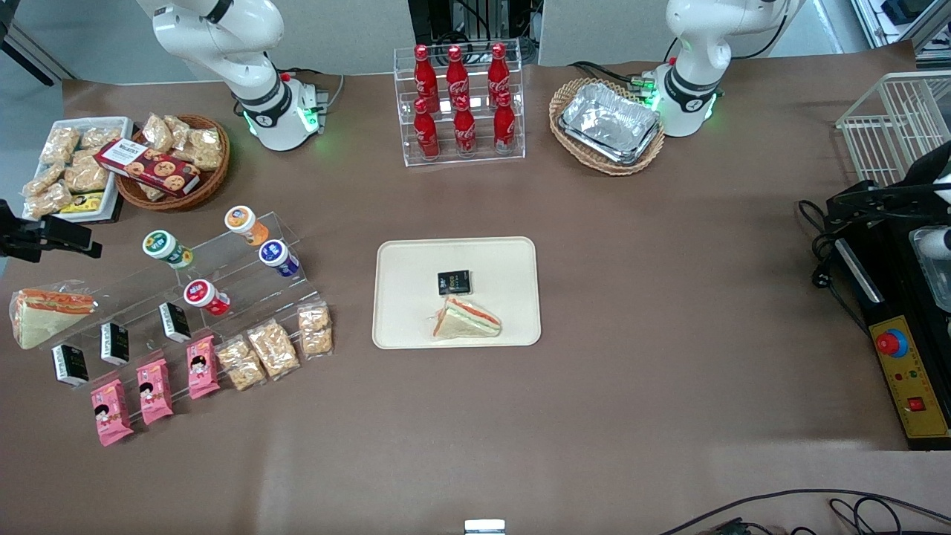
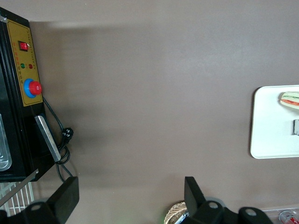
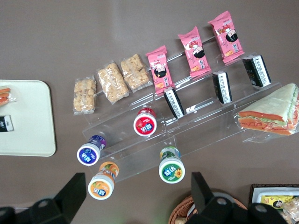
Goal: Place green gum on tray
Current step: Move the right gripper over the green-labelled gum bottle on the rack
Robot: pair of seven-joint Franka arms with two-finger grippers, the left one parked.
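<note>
The green gum point(image 1: 167, 248) is a white canister with a green-and-white lid, lying on the top step of a clear acrylic stand point(image 1: 223, 279) toward the working arm's end of the table. It also shows in the right wrist view point(image 3: 171, 169). The cream tray point(image 1: 416, 297) lies mid-table and holds a wrapped sandwich point(image 1: 466, 319) and a small black packet point(image 1: 453, 281). The tray also shows in the right wrist view point(image 3: 23, 126). My right gripper point(image 3: 135, 196) is open and empty, high above the stand, apart from the gum. In the front view the gripper point(image 1: 67, 236) reaches in at the picture's edge.
On the stand are an orange-lidded canister point(image 1: 241, 221), a blue-lidded one point(image 1: 275, 254), a red-lidded one point(image 1: 200, 293), black packets and pink packets. A wrapped sandwich point(image 1: 44, 312) lies beside it. A wicker snack basket point(image 1: 174, 160), a cola rack point(image 1: 461, 104) and foil trays point(image 1: 609, 122) stand farther from the camera.
</note>
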